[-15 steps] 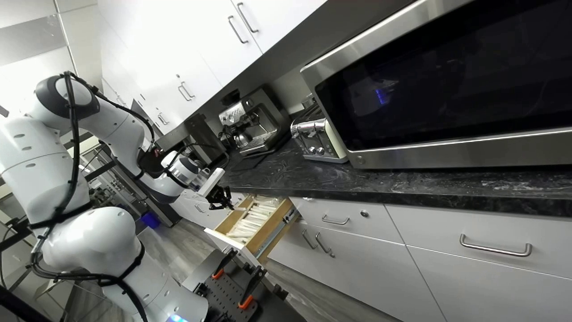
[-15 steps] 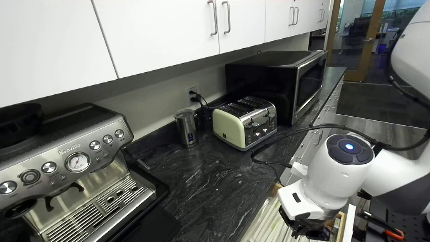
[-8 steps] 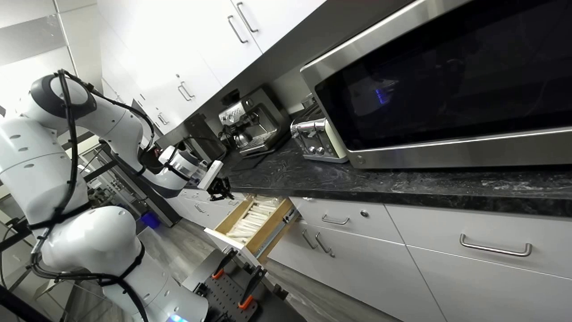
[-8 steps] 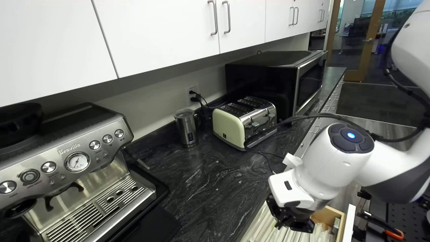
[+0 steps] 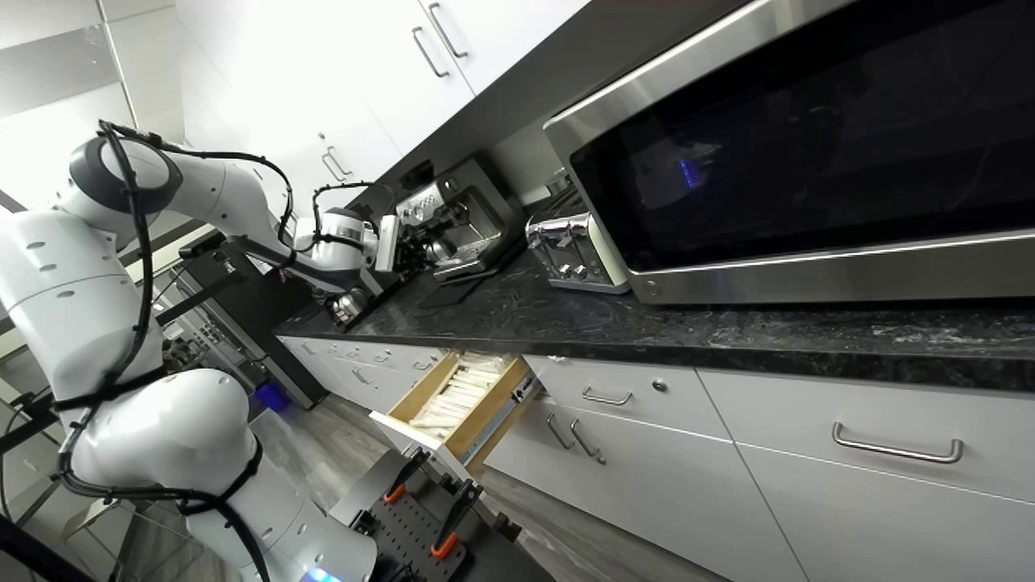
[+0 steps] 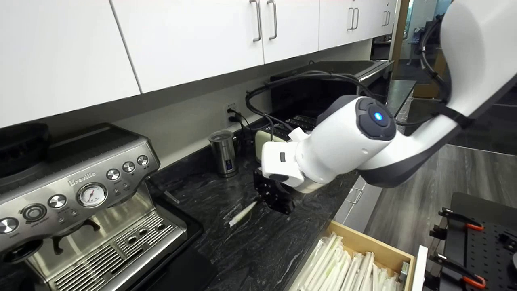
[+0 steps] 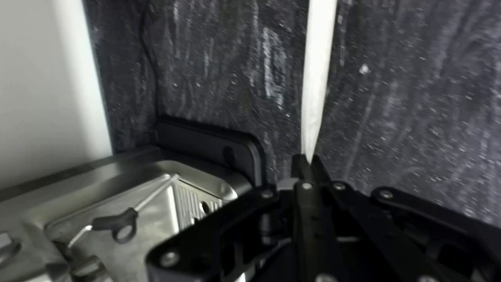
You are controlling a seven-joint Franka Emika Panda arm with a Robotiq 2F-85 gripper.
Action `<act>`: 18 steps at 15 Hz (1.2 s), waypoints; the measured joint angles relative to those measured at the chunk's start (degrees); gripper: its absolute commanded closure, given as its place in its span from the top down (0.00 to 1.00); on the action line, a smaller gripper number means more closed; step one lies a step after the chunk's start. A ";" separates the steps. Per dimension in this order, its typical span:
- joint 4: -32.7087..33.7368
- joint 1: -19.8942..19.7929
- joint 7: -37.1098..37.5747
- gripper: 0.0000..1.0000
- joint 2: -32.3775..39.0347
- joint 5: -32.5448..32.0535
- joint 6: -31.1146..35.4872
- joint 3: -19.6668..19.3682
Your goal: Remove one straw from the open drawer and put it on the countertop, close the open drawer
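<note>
My gripper [image 6: 259, 199] is shut on one end of a white-wrapped straw [image 6: 243, 214]. In the wrist view, the straw [image 7: 316, 66] runs up and away from the closed fingertips [image 7: 308, 158]. The gripper is over the dark countertop [image 6: 250, 246]; whether the straw touches it I cannot tell. In an exterior view the gripper [image 5: 420, 249] is in front of the coffee machine, and the straw cannot be made out. The drawer [image 5: 487, 411] stands open, below and away from the gripper. Several wrapped straws [image 6: 343, 266] lie in it.
The coffee machine [image 6: 101, 198] stands close to the gripper; its drip tray [image 7: 195, 199] shows in the wrist view. A steel jug [image 6: 223, 155], a cream toaster [image 5: 570, 255] and a microwave [image 5: 728, 279] stand along the back. White cabinets [image 6: 202, 36] hang above.
My gripper has risen from over the open drawer and moved over the countertop toward the wall, carrying the straw. The drawer has not moved.
</note>
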 measured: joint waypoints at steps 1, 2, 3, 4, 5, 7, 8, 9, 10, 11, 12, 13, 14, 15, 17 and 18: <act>2.66 -0.03 1.30 0.00 1.96 -2.18 -1.03 -1.04; 4.92 -0.06 1.86 0.00 4.01 -2.96 -1.83 -1.81; 6.80 -0.19 1.90 0.00 6.05 -2.83 -2.53 -2.08; 8.36 -1.50 1.36 0.00 8.04 -1.98 -3.49 -0.78; 9.36 -3.94 -0.85 0.00 9.77 0.54 -3.82 1.81; 10.68 -8.90 -6.92 0.00 12.48 6.27 -4.37 6.70; 11.19 -10.78 -9.43 0.00 13.31 8.42 -5.06 8.41; 11.66 -12.02 -11.22 0.00 13.81 9.85 -5.95 9.42; 12.21 -12.83 -12.57 0.26 14.08 10.76 -7.12 10.04; 12.69 -13.32 -13.56 0.28 14.16 11.61 -8.20 10.42; 13.02 -13.84 -14.48 0.32 14.16 12.55 -8.86 10.85; 13.21 -14.28 -15.47 0.41 14.15 13.70 -9.05 11.26; 13.27 -14.76 -16.49 0.47 14.15 14.87 -9.05 11.72; 13.29 -15.28 -17.50 0.57 14.16 16.13 -9.05 12.22; 13.30 -15.89 -19.22 0.72 14.15 18.57 -9.05 13.14; 13.33 -16.02 -19.66 0.78 14.15 19.61 -9.05 13.58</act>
